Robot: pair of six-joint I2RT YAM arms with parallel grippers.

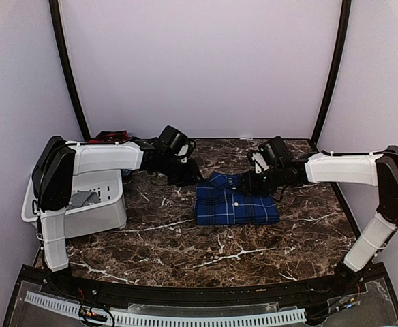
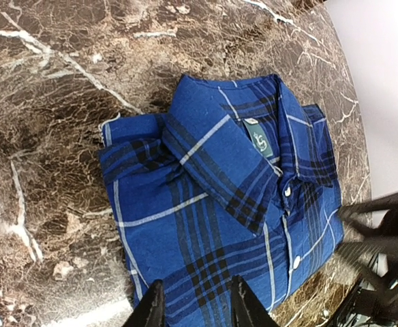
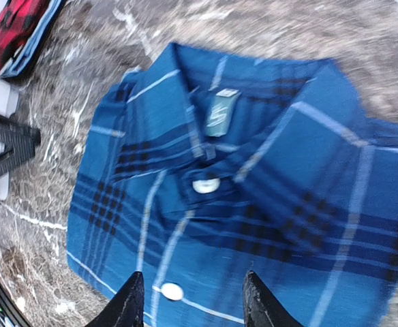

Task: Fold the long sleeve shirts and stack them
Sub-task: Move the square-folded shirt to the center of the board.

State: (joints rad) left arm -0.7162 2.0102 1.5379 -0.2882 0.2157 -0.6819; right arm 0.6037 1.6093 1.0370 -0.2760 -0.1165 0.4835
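Observation:
The dark blue plaid shirt [image 1: 234,201] lies folded into a neat rectangle on the marble table, collar toward the back. It fills the left wrist view [image 2: 206,204] and the right wrist view [image 3: 253,204], with white buttons showing. My left gripper [image 2: 197,305] is open and empty, hovering above the shirt's left side. My right gripper [image 3: 192,300] is open and empty above the collar end. A red-and-black shirt [image 1: 109,137] shows at the back left behind the bin, also in the right wrist view [image 3: 11,30].
A white plastic bin [image 1: 97,204] with grey items stands at the left of the table. The brown marble table [image 1: 185,252] ends at a black front rail. Pale walls enclose the back and sides.

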